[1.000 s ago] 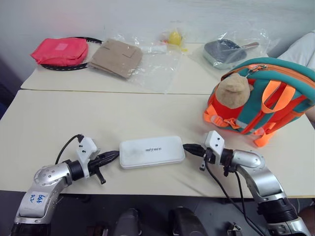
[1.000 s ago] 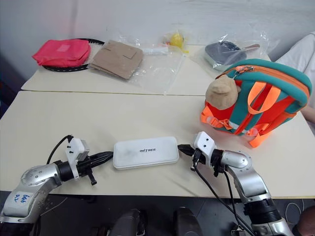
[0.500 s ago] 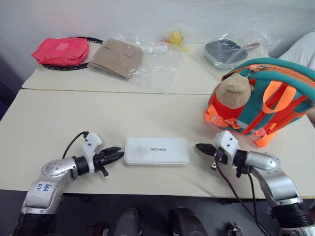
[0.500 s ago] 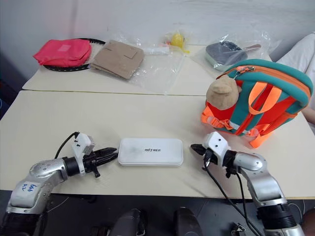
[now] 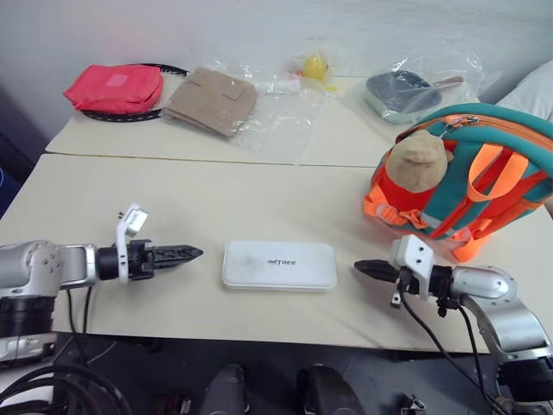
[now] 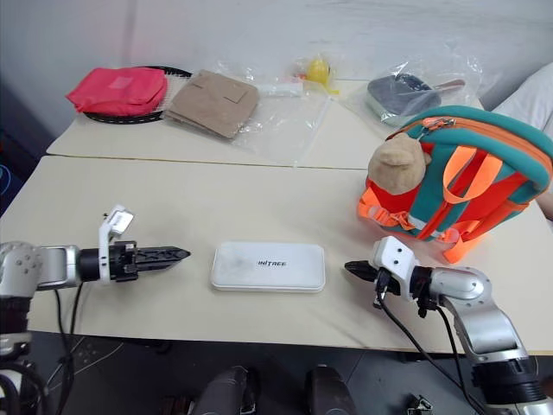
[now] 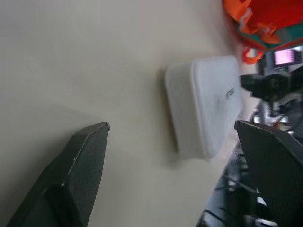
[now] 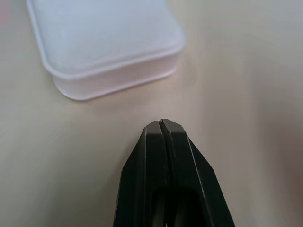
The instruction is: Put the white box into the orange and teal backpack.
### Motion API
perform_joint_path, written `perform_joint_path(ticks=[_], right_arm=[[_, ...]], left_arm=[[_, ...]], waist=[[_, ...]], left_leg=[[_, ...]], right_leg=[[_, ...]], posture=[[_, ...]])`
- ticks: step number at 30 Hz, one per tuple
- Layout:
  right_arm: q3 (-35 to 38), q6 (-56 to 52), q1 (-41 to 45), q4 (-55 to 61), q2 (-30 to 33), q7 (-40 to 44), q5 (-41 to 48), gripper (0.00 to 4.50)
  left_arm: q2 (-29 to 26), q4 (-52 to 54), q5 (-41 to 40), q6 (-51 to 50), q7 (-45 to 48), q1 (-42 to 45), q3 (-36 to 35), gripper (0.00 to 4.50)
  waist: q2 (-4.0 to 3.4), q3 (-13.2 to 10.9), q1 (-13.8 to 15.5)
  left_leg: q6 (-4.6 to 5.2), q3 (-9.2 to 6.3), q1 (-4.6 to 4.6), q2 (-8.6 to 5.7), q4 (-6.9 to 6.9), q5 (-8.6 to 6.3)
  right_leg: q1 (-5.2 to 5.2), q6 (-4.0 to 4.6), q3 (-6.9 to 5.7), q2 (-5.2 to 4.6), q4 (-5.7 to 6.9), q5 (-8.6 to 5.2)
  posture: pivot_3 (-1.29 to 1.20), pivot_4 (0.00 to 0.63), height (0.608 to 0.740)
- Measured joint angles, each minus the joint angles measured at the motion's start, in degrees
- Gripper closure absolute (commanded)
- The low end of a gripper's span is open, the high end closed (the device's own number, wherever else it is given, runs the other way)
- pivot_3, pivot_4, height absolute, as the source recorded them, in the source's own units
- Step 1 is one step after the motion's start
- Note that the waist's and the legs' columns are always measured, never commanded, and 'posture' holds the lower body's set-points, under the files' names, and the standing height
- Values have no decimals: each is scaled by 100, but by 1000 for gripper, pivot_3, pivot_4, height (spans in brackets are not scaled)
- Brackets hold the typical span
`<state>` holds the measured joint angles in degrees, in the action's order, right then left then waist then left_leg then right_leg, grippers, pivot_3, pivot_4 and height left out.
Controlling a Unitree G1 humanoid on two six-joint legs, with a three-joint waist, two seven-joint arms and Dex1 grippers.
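Observation:
The white box [image 5: 278, 264] lies flat near the table's front edge, with dark lettering on its top. The orange and teal backpack [image 5: 471, 177] stands at the right, a tan plush ball [image 5: 418, 156] on its front. My left gripper [image 5: 186, 254] hovers a short way off the box's left end; in the left wrist view its fingers [image 7: 80, 161] stand wide open with the box [image 7: 213, 104] ahead of them. My right gripper [image 5: 367, 268] is shut and empty, a small gap off the box's right end [image 8: 104, 38].
On the far table lie a pink-red pouch [image 5: 114, 87], a tan flat pouch [image 5: 212, 99], clear plastic bags, a small yellow item [image 5: 315, 67] and a grey dish in a bag [image 5: 402, 89]. A white sleeve [image 5: 531, 91] shows behind the backpack.
Both grippers have drawn back from the box's ends, left to the left, right to the right. The left gripper rolled and opened. The box now lies straight on the table.

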<state>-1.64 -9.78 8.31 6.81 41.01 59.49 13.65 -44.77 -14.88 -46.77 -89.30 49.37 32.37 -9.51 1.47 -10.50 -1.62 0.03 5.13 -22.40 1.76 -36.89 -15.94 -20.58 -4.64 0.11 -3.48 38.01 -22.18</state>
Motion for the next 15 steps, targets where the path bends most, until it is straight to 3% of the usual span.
perform_joint_path(ticks=[7, 15], right_arm=[[-407, -85, 170, 57, -123, 111, -4, 4500], [-759, 78, 726, -344, -407, 193, -169, 4500]], left_arm=[[53, -17, 14, -188, 64, 267, 550, 50], [630, -477, 142, -125, 29, 566, 609, 50]], waist=[[-1, 0, -12], [0, 1, 110]], left_leg=[[-4, 2, 3, 4, -13, -3], [6, -4, 3, -8, -27, -8]], right_leg=[[2, 0, 5, 3, 5, 0], [11, 0, 0, -7, 5, 0]], posture=[[0, 150, 740], [0, 150, 740]])
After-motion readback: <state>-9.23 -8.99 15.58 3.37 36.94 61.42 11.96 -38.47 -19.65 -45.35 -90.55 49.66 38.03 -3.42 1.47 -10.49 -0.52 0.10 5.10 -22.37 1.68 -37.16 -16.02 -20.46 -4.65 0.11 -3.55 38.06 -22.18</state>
